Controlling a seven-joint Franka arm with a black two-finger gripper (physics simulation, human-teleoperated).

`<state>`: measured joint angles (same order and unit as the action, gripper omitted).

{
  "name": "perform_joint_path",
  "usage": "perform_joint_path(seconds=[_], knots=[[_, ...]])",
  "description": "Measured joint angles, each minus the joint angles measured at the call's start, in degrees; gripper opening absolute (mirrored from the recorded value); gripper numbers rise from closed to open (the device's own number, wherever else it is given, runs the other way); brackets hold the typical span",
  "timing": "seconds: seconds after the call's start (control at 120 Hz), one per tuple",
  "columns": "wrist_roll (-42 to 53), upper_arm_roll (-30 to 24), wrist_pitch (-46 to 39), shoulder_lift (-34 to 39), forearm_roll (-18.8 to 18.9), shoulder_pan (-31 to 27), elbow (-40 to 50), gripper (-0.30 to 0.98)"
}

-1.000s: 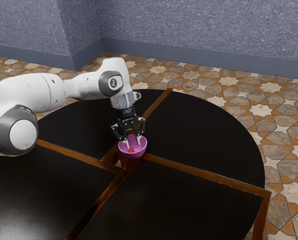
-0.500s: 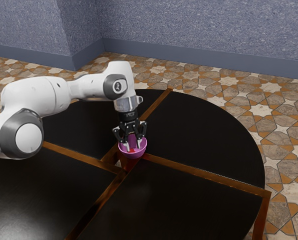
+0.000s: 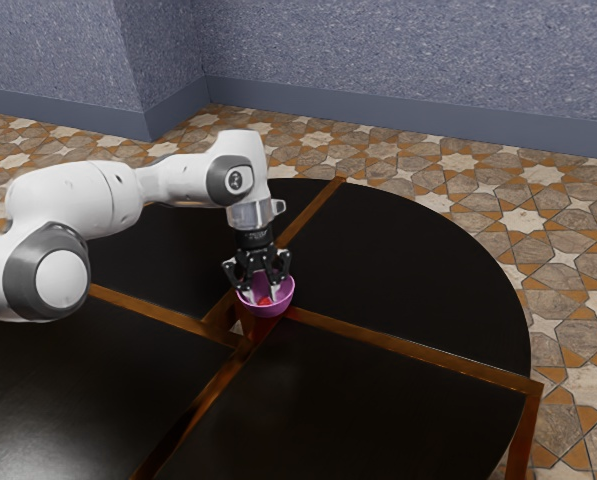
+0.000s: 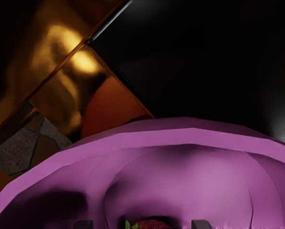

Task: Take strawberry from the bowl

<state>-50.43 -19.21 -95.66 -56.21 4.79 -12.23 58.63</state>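
Black gripper [image 3: 262,294] sits inside the purple bowl's [image 3: 284,302] rim, fingers well parted astride the strawberry [image 4: 153,224], gripping nothing!

Soft glare whitens the black tabletop [image 3: 28,430] at the exterior view's near left; the wrist view looks dimmer (gold glints on brown trim [image 4: 83,61] aside), shadows darkening the bowl's [image 4: 180,176] inside.

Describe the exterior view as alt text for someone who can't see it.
An open robot hand reaches into a purple bowl holding a red strawberry. The bowl sits on a black table with brown strips; patterned floor and a blue-gray wall lie behind.
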Motion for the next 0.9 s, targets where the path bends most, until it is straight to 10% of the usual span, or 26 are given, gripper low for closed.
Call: perform_joint_path(seconds=[0.575, 0.9], knots=[[5.1, 0.8, 0.7, 0.2, 2.4, 1.9, -0.5, 0.12], [6.4, 4.4, 0.2, 16.9, 2.2, 13.4, 9.5, 0.1]])
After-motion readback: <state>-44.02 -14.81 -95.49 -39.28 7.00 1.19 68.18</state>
